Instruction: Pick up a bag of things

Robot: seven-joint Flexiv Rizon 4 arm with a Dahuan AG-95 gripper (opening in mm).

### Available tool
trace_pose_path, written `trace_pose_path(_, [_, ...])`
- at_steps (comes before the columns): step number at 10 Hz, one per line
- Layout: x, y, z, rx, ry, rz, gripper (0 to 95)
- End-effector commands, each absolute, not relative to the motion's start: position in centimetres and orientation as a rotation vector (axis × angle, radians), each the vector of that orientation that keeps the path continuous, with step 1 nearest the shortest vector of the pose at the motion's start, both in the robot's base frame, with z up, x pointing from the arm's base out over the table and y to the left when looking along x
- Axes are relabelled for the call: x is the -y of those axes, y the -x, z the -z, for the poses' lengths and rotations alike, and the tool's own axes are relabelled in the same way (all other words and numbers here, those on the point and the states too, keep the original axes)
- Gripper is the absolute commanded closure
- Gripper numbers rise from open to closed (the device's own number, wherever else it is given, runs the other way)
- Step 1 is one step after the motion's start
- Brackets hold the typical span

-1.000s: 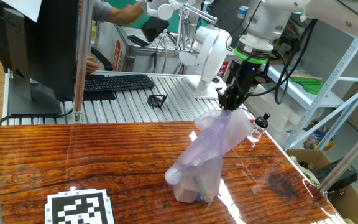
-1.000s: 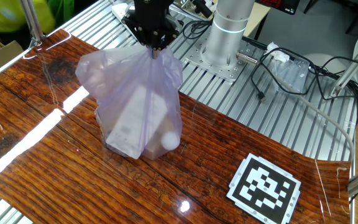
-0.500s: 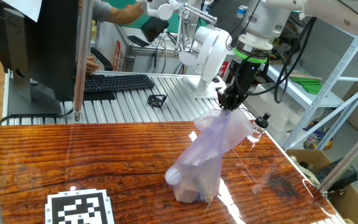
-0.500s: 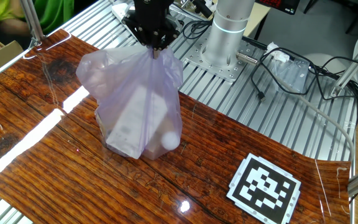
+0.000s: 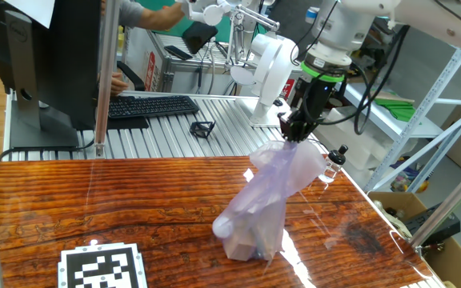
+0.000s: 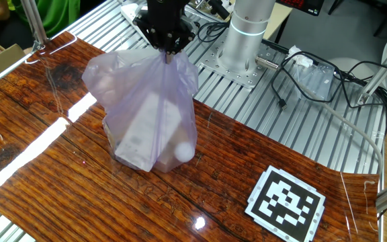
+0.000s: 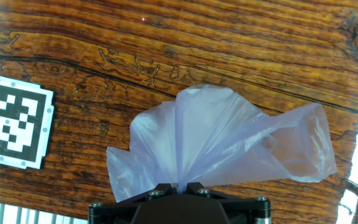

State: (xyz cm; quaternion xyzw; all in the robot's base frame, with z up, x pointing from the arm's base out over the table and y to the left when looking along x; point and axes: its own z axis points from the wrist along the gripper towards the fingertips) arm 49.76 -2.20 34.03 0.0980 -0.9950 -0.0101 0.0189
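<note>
The bag of things point(image 5: 266, 204) is a crinkly pale-lavender plastic bag with its bottom on the wooden table point(image 5: 94, 208). A white ball point(image 5: 223, 227) shows through its lower left; in the other fixed view the ball point(image 6: 182, 152) sits low in the bag point(image 6: 146, 107). My gripper point(image 5: 294, 134) is shut on the bag's gathered top and holds it pulled up taut; it also shows in the other fixed view point(image 6: 167, 54). In the hand view the bag point(image 7: 216, 146) fans out from the closed gripper point(image 7: 179, 185).
A black-and-white marker tag point(image 5: 102, 268) lies on the table's front left, also seen in the other fixed view point(image 6: 285, 202). A small bottle point(image 5: 332, 162) stands by the table's right edge. A keyboard point(image 5: 150, 105) and robot base point(image 6: 247, 33) sit on the metal surface behind.
</note>
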Motion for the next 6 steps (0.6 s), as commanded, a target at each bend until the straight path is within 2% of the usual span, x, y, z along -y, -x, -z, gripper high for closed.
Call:
trace_pose_path(1, [2.21,-49.77,-34.02,3.107,-0.321,0.024,95.0])
trace_pose_path(6, [2.17,-49.73,-34.04,3.121,-0.330,0.007,95.0])
